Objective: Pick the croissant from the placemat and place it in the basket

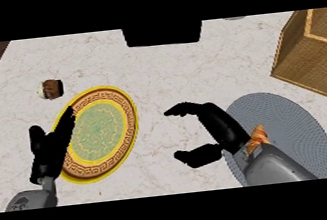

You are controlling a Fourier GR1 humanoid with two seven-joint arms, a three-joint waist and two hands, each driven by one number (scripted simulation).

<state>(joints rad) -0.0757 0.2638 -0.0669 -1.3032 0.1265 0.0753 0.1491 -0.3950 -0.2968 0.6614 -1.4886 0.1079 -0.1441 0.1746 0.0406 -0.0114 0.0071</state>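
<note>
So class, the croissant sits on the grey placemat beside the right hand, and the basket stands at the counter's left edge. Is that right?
Not quite. The head view shows the basket at the counter's right edge. The croissant does sit on the grey placemat beside the right hand.

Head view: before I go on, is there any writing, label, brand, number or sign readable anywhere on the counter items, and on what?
None: no readable text in this view.
The plate bears only an ornamental key-pattern border, no letters.
The wicker basket, the grey placemat and the small brown item at upper left show no label.
The dark box at the top edge is plain.
</note>
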